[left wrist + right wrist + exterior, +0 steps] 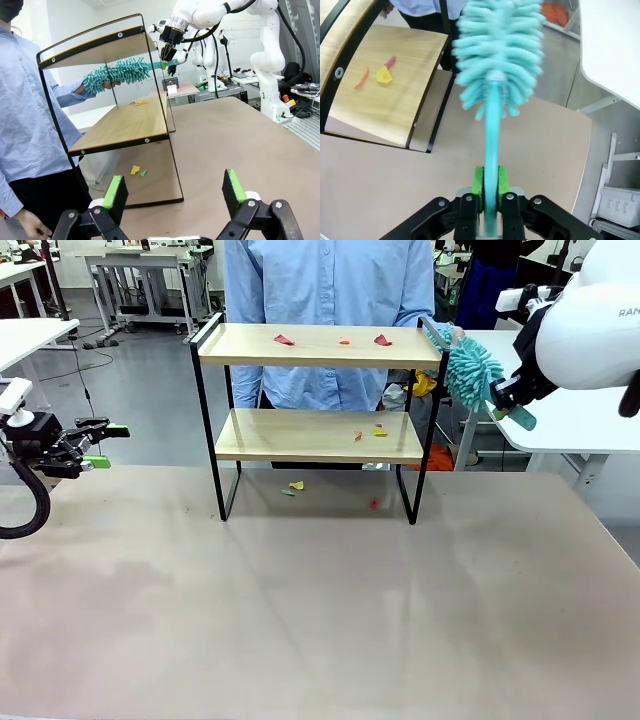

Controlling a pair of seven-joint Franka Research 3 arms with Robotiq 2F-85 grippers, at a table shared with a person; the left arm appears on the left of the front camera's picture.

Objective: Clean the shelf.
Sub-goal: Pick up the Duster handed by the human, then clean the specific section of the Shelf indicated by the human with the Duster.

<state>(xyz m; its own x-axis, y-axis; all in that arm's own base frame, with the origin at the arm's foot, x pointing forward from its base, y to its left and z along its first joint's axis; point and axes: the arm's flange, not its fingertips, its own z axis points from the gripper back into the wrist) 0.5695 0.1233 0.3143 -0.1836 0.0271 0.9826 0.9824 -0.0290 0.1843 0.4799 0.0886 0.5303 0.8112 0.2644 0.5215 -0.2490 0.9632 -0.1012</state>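
The shelf [320, 346] stands at the far middle of the table, with small coloured scraps [344, 340] on its top board and lower board [300, 436]. A teal fluffy duster [470, 366] hangs in the air just off the shelf's right end. My right gripper [507, 398] is shut on its handle, and the green pads [478, 181] press on the teal handle [490, 145]. The person's hand [107, 83] holds the duster's fluffy head [117, 74]. My left gripper [100, 445] is open and empty at the table's left edge, far from the shelf [125, 122].
A person in a blue shirt [330, 285] stands right behind the shelf. More scraps [296, 485] lie on the table under the shelf. A white side table [590, 430] is close on the right. The near half of the tan table [320, 620] is bare.
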